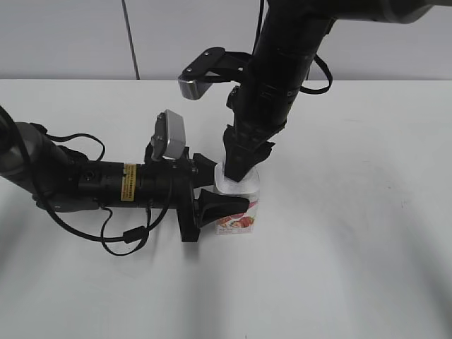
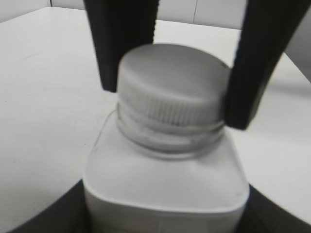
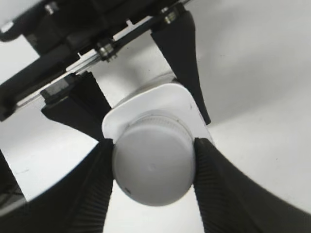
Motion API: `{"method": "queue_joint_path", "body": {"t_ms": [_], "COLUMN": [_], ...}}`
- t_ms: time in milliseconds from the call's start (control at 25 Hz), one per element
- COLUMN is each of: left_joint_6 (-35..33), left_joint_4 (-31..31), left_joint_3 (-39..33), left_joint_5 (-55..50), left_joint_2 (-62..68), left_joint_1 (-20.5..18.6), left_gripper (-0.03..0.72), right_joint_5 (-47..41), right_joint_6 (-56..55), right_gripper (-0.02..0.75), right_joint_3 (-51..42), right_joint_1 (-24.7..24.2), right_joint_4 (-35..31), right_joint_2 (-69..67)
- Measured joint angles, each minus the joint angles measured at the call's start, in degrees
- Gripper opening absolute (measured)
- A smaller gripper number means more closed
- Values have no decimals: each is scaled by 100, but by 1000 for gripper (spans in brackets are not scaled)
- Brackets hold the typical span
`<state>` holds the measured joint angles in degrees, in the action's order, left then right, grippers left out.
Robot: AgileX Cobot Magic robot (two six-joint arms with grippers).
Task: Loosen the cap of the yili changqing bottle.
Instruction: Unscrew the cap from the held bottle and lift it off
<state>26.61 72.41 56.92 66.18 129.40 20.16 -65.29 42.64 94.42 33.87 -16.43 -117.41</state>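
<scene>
The yili changqing bottle point(image 1: 244, 215) stands upright mid-table, squat and white with a strawberry label. My left gripper point(image 1: 220, 191) lies level with the table and is shut on the bottle's body point(image 2: 165, 184). My right gripper point(image 1: 239, 169) comes down from above and is shut on the white ribbed cap point(image 2: 172, 92). Its two black fingers press the cap's opposite sides. In the right wrist view the cap point(image 3: 153, 162) sits between the ribbed fingers point(image 3: 154, 160), with the bottle's shoulder point(image 3: 146, 104) and the left gripper's jaws beneath.
The white table point(image 1: 353, 268) stretches around the bottle. The left arm and its cables point(image 1: 106, 187) lie across the table's left side. A grey wall point(image 1: 70, 35) runs along the back edge.
</scene>
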Motion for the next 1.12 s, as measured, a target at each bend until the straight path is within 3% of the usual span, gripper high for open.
{"method": "queue_joint_path", "body": {"t_ms": [680, 1120], "left_joint_6": [-22, -7], "left_joint_4": [28, 60], "left_joint_3": [3, 3], "left_joint_5": [6, 32], "left_joint_2": [0, 0], "left_joint_1": [20, 42], "left_gripper": [393, 391], "right_joint_5": [-63, -103], "right_joint_6": [3228, 3935], "right_gripper": [396, 396], "right_joint_3": [6, 0], "right_joint_1": [0, 5], "right_joint_4": [59, 102], "right_joint_2": [0, 69]}}
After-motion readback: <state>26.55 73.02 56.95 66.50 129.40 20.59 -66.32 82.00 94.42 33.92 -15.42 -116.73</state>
